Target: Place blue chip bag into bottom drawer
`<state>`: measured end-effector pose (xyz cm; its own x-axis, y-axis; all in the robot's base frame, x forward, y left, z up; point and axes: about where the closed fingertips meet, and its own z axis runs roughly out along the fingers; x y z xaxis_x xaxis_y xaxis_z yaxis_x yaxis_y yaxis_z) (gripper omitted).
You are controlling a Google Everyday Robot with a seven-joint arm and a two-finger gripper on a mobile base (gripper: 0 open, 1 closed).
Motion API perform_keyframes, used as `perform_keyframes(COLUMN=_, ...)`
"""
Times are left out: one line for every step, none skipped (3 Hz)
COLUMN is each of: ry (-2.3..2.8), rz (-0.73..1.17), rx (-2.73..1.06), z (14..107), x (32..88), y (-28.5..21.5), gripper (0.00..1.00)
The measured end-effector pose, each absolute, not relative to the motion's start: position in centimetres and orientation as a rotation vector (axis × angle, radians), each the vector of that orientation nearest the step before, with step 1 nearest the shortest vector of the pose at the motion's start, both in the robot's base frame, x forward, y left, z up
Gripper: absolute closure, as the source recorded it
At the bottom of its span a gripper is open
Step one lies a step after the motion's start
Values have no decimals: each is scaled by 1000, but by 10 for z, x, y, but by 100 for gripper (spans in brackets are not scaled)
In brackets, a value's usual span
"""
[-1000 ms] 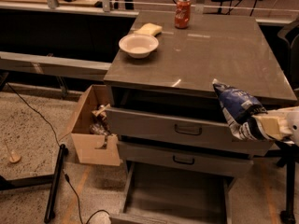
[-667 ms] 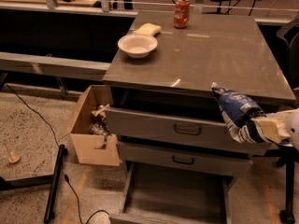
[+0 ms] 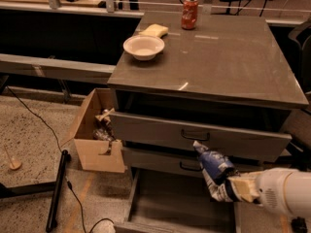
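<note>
The blue chip bag (image 3: pixel 214 170) is dark navy with white lettering and is held tilted in front of the middle drawer, above the bottom drawer (image 3: pixel 180 203). The bottom drawer is pulled out at the foot of the grey cabinet, showing a flat grey floor. My gripper (image 3: pixel 235 188) comes in from the lower right on a white arm and is shut on the bag's lower end. The bag hangs above the right half of the open drawer, not touching it.
Two upper drawers (image 3: pixel 194 136) with black handles stick out slightly. On the cabinet top stand a white bowl (image 3: pixel 144 47), a yellow sponge (image 3: pixel 154 30) and a red soda can (image 3: pixel 189 13). An open cardboard box (image 3: pixel 96 132) sits on the floor at left, with cables and a black pole (image 3: pixel 56 191).
The gripper has carried the bag down and to the left, from level with the top drawer's right end to in front of the middle drawer, over the open bottom drawer.
</note>
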<state>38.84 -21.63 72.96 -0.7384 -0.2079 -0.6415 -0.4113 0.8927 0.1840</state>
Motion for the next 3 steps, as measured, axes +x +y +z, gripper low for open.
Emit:
perform_keyframes(ry=2473, rz=564, rx=-391, z=651, x=369, y=-188, gripper=100)
perform_keyframes(ry=2493, rz=693, rx=-285, z=588, x=373, y=-162, gripper=100)
perform_keyframes(ry=2527, rz=721, rx=-155, z=531, x=389, y=-153, gripper=100)
